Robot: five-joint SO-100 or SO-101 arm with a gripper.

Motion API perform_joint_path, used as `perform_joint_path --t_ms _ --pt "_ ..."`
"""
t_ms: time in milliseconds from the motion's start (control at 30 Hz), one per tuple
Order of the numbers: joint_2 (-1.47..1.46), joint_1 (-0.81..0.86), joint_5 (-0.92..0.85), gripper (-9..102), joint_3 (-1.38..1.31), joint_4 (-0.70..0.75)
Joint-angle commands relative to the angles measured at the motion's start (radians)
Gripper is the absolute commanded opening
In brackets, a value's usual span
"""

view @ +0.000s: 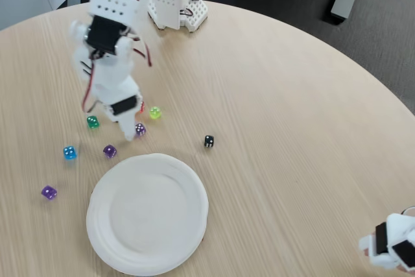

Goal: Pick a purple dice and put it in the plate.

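Fixed view — gripper (131, 133) at purple dice (140, 129), plate (104, 238) near

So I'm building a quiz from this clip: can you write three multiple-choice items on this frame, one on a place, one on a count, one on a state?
1. Where is the black die?
A. On the plate
B. On the table, right of the gripper
C. Left of the blue die

2. How many dice are on the table?
A. Four
B. Eight
C. Ten

3. What is on the plate?
A. One die
B. Two dice
C. Nothing

Answers:
1 B: it lies on bare wood, right of the gripper.
2 B: green, blue, yellow-green, black, red and three purple dice.
3 C: its white surface is bare.
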Motion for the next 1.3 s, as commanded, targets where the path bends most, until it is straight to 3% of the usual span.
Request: perform_joint_path --t_ms 0,1000,1267 --pt "0.003 0.018 -0.006 18 -0.014 0.005" --pt "0.003 -0.144 0.087 18 -0.014 0.005" --pt "0.003 -0.144 0.075 11 -0.014 0.005"
